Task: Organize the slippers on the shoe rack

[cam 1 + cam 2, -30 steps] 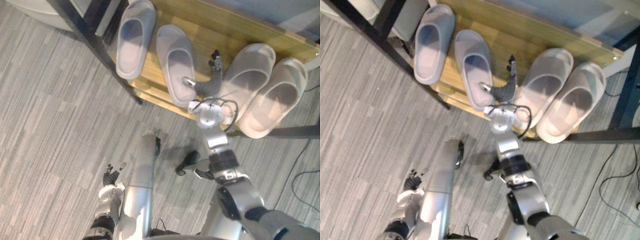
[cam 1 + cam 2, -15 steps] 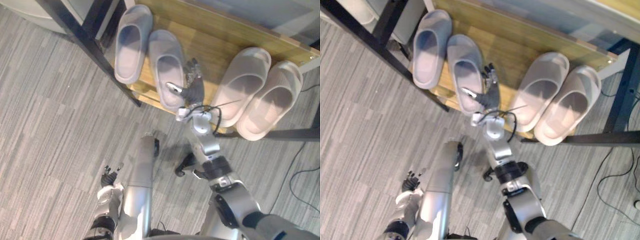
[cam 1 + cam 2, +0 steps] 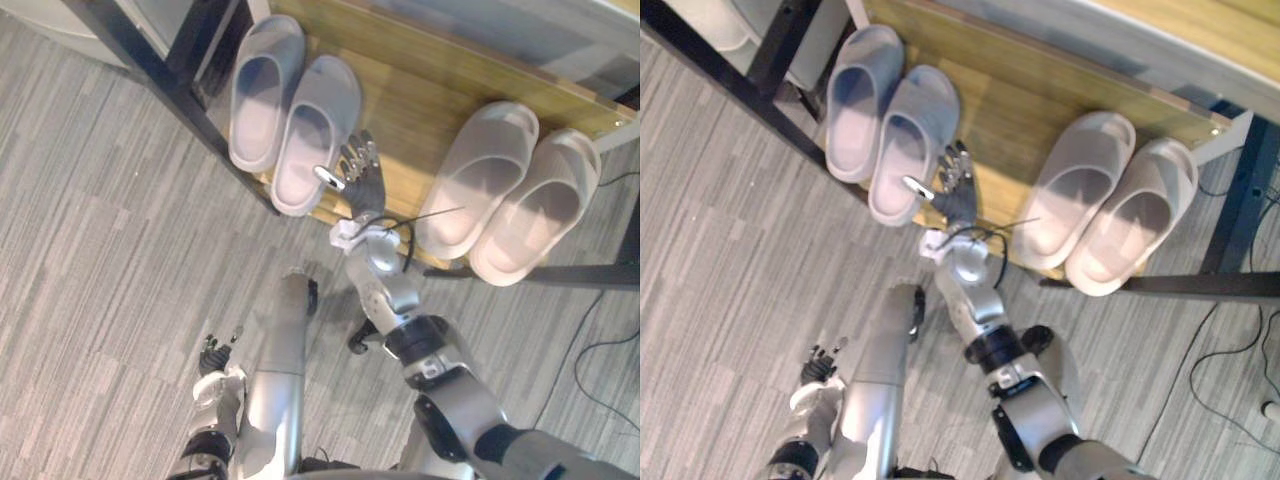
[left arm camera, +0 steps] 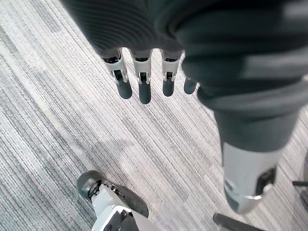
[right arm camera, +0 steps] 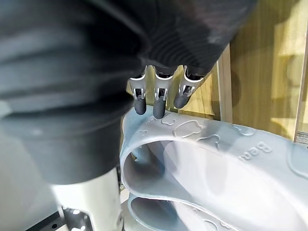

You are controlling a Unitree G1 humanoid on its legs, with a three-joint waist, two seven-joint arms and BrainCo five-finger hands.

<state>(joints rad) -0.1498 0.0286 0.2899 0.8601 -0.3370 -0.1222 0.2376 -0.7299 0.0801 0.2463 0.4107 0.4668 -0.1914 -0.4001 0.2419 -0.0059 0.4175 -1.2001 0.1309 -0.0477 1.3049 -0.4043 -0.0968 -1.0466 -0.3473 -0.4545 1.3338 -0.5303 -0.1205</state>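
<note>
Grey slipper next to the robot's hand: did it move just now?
Yes. The right hand, fingers straight, slid left and pushed the heel of that grey slipper leftward, against the other grey slipper. Nothing was grasped. The pale pair and the left hand stayed put.

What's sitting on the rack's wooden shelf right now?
The wooden shelf carries a grey slipper and a second grey slipper at its left end, two pale slippers right. The right hand rests straight-fingered on the second. Wood beneath them is covered.
</note>
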